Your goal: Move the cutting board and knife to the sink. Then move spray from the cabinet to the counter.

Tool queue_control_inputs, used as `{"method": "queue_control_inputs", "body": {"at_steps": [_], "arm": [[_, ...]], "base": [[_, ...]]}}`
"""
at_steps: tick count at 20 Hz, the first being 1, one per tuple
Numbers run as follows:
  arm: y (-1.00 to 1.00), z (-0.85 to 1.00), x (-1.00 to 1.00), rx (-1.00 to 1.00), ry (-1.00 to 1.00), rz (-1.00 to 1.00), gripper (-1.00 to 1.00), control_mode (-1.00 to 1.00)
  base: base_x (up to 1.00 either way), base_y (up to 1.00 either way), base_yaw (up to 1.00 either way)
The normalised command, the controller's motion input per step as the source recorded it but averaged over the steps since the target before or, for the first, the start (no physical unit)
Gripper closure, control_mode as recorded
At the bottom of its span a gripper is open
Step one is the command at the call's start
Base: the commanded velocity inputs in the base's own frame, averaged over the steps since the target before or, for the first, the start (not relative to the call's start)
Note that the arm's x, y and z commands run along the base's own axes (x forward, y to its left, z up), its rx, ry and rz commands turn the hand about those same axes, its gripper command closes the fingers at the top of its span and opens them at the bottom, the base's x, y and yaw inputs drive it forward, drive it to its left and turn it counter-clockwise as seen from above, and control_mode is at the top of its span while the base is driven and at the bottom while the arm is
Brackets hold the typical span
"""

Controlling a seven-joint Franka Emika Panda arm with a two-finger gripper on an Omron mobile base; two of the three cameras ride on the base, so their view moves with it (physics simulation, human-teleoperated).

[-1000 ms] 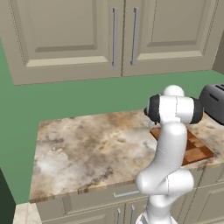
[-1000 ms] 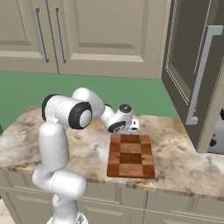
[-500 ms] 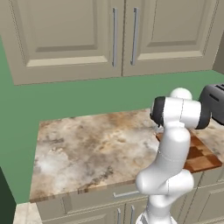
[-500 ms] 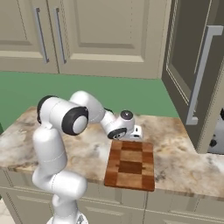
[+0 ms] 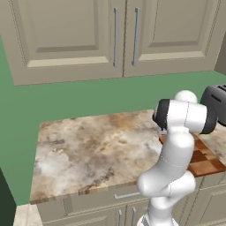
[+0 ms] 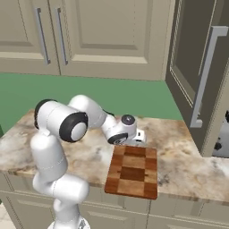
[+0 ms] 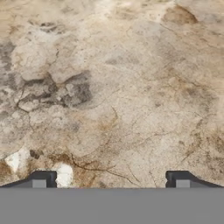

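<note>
Left base view first: the cabinet (image 5: 119, 37) spans the wall above a green backsplash, both doors shut, its two grey bar handles side by side at the middle seam. Below it the marbled surface (image 5: 92, 150) runs from its left edge toward the right, and the white arm rises in front of its right part, covering much of the cutting board (image 5: 204, 160), which lies at the front right corner.

Right base view shows the same surface (image 6: 179, 161) with the cutting board (image 6: 133, 170) flat at the front edge, its long side running from front to back. The arm bends low from the left, its hand down just behind the board's back edge; the claw (image 6: 139, 137) sits there near the stone.

Hand view looks straight onto bare marbled stone; the claw (image 7: 111, 179) stands wide open, its two fingertips (image 7: 41, 178) far apart with nothing between them.
</note>
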Motion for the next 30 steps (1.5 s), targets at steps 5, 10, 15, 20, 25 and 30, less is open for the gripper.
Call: {"method": "queue_control_inputs", "body": {"at_steps": [5, 10, 15, 20, 25, 30], "arm": [[0.00, 0.59, 0.00, 0.01, -0.21, -0.06, -1.00, -1.00], [0.00, 0.69, -0.34, 0.03, -0.27, -0.15, -1.00, -1.00], [0.00, 0.24, -0.95, 0.08, -0.05, -0.28, -1.00, -1.00], [0.00, 0.31, -0.88, 0.11, 0.03, -0.34, -1.00, -1.00], [0.00, 0.49, -0.70, 0.14, 0.06, -0.30, -1.00, -1.00], [0.00, 0.64, -0.48, 0.12, 0.01, -0.25, -1.00, -1.00]], "base": [[0.00, 0.00, 0.00], [0.00, 0.00, 0.00], [0.00, 0.00, 0.00], [0.00, 0.00, 0.00], [0.00, 0.00, 0.00], [0.00, 0.00, 0.00]]}}
